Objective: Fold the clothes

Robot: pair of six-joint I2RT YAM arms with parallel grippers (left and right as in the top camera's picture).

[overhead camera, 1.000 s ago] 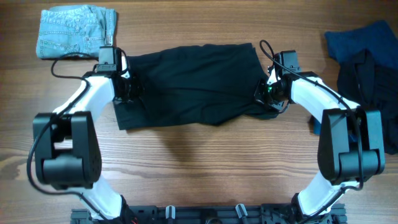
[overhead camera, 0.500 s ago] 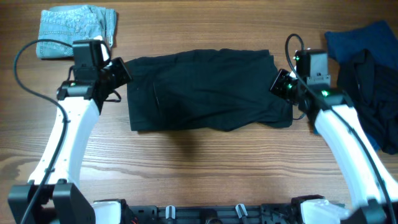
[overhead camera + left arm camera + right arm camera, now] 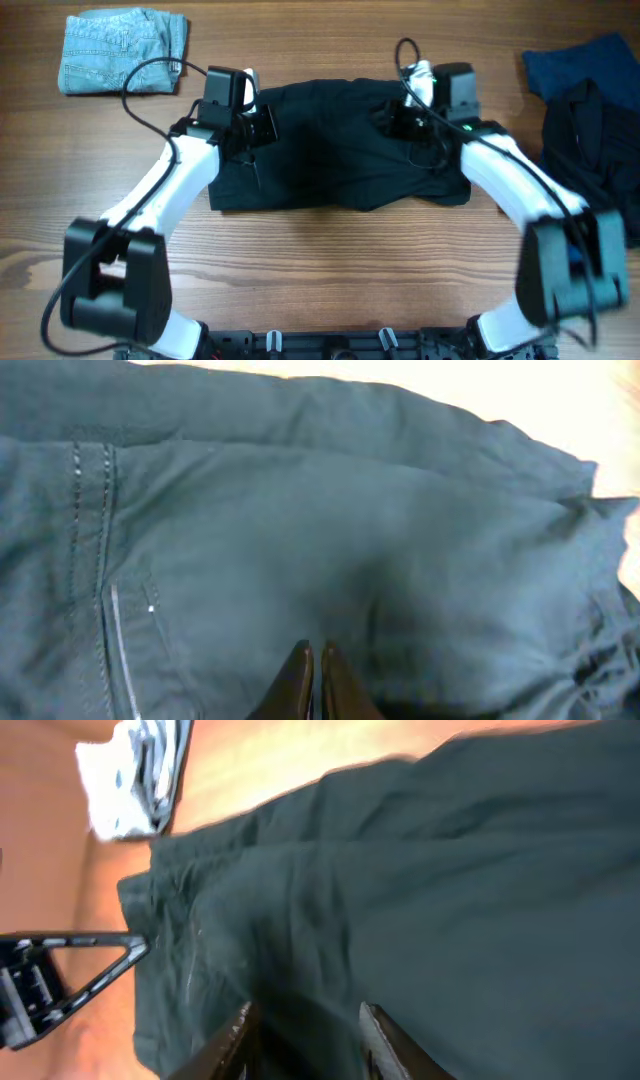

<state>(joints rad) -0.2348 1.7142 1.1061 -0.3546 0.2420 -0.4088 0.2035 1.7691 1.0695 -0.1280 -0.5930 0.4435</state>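
Note:
A black garment (image 3: 335, 165) lies flat and folded in the middle of the wooden table (image 3: 320, 270). My left gripper (image 3: 262, 122) hovers over its upper left part. In the left wrist view its fingers (image 3: 313, 656) are shut with nothing between them, just above the dark fabric (image 3: 350, 510) near a stitched seam. My right gripper (image 3: 386, 118) is over the garment's upper right part. In the right wrist view its fingers (image 3: 305, 1016) are open and empty above the fabric (image 3: 480, 870).
Folded light blue jeans (image 3: 125, 50) lie at the back left. A pile of dark blue and black clothes (image 3: 590, 110) sits at the right edge. Bare wood lies in front of the garment.
Both arms have swung inward from the garment's outer ends to over its upper middle. The garment lies flat on the table and has not moved since half a second ago.

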